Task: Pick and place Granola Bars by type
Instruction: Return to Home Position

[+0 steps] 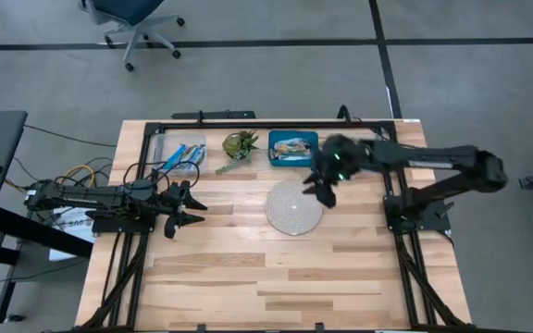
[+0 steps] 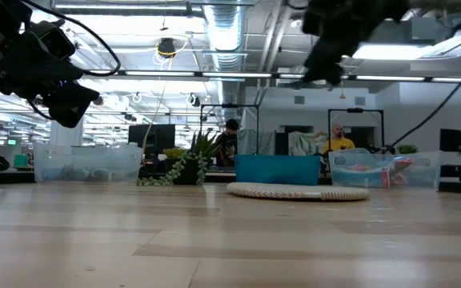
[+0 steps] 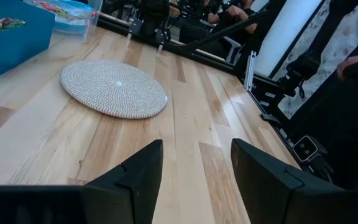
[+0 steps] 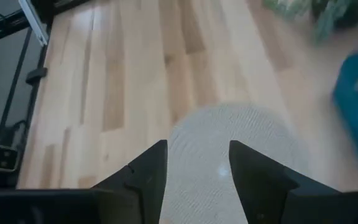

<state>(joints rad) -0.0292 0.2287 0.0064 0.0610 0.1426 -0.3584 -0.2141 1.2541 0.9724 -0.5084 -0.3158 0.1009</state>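
Note:
Granola bars lie in containers along the far edge. Green-and-silver ones (image 1: 292,145) fill a blue bin (image 1: 277,159), bright blue ones (image 1: 181,154) a clear bin (image 1: 160,150), and orange-red ones (image 3: 59,10) a clear bin beside the blue one. My right gripper (image 1: 322,191) hangs open and empty in the air over the far right rim of the round woven mat (image 1: 293,208), just in front of the blue bin; in its wrist view (image 4: 197,152) the mat shows between the fingers. My left gripper (image 1: 191,209) waits open at the table's left, holding nothing.
A green leafy plant (image 1: 240,145) stands between the clear bin and the blue bin. The woven mat lies flat at the table's middle. Bare wood stretches across the near half of the table (image 1: 276,287). People show in the room beyond the far edge.

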